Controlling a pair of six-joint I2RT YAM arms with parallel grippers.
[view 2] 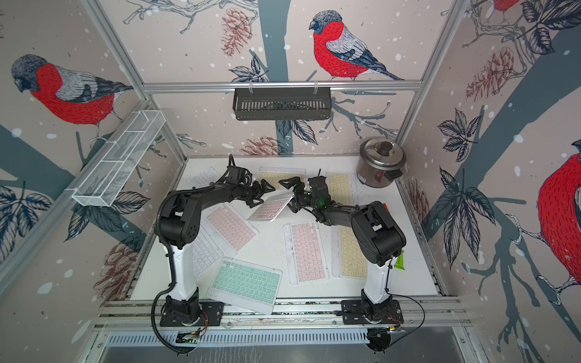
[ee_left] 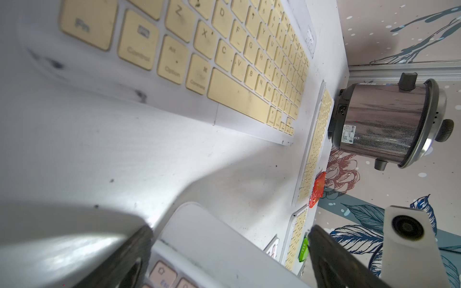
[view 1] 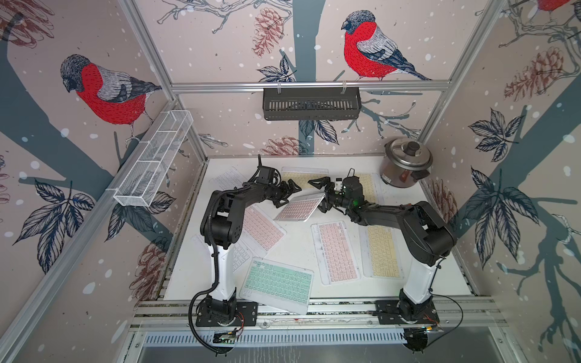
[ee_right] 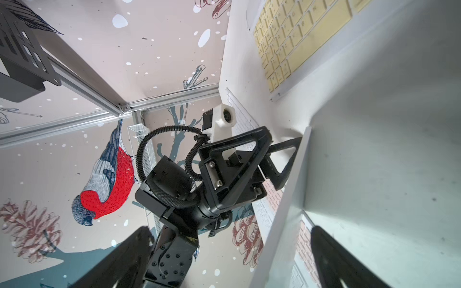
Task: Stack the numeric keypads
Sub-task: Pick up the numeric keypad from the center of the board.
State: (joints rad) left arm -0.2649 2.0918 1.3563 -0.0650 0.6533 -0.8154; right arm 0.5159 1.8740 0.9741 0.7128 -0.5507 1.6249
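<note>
We are straddling the tilted pink keypad (view 1: pixel 298 208) with left gripper (view 1: pixel 289 196) and right gripper (view 1: pixel 315 196), fingers spread wide; both should close evenly.

The tabletop (view 1: pixel 298 248) is matt white, scuffed with dark specks. The yellow keypad (ee_left: pixel 174 49) at 12 o'clock has matt plastic keys in a smooth white frame smudged grey. The rice cooker (view 1: pixel 405 166) at 1 o'clock is brushed metal with a glossy lid and black plastic knob. The mesh tray (view 1: pixel 154 157) at 10 o'clock is white-coated wire; the black basket (view 1: pixel 311 103) at 12 o'clock looks matt perforated metal.
</note>
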